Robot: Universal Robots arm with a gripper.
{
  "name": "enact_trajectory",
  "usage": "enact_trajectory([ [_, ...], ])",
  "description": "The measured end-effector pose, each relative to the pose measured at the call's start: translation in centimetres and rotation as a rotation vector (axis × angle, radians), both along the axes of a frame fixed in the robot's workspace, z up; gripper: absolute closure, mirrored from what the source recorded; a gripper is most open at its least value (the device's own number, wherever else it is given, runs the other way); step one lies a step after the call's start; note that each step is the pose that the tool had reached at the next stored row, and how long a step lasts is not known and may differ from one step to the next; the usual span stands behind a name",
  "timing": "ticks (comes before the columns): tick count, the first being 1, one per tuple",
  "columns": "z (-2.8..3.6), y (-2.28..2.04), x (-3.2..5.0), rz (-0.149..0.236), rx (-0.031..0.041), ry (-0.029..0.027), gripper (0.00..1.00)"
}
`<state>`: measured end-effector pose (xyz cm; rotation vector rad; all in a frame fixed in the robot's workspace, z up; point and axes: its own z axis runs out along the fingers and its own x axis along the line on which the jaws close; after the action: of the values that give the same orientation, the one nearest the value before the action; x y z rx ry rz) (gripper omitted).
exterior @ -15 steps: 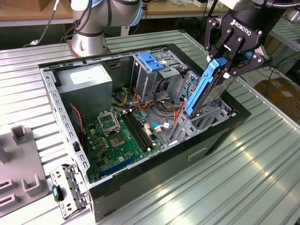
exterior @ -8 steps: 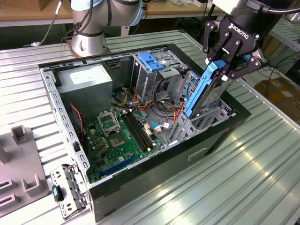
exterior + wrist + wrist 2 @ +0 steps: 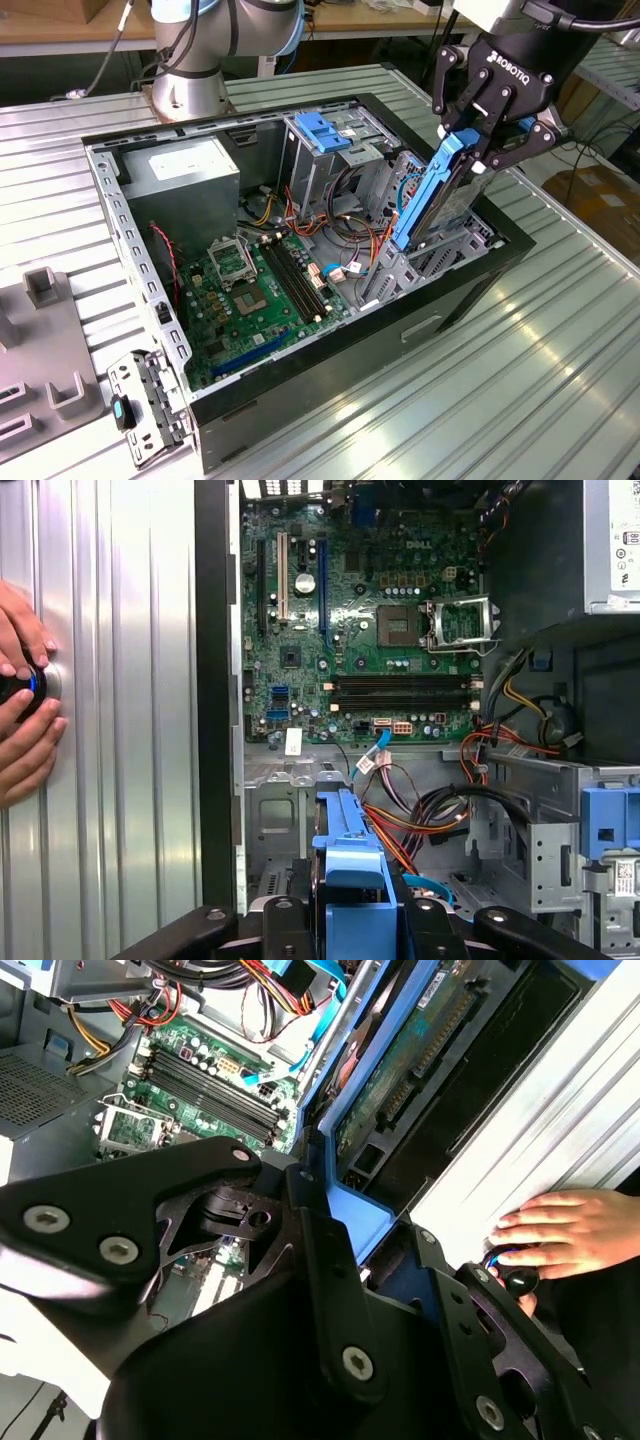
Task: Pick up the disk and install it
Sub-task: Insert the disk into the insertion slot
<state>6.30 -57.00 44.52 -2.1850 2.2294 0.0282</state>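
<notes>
The gripper [image 3: 472, 148] pinches the disk [image 3: 428, 200] by its top end. The disk stands tilted, lower end at the drive bay [image 3: 425, 265] by the computer case's [image 3: 330, 395] edge on the exterior view's right. Installing, I'd say; seating it calls for a square line into the bay.
</notes>
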Motion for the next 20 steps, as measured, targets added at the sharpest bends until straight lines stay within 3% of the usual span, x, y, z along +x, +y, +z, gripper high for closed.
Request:
enact_trajectory([
  [7, 0.21, 0.0, 0.02, -0.003, -0.0001, 0.0052, 0.63],
  [11, 0.21, -0.01, 0.04, -0.025, -0.0002, 0.0074, 0.63],
  [20, -0.19, -0.27, 0.05, -0.024, -0.0001, 0.0075, 0.63],
])
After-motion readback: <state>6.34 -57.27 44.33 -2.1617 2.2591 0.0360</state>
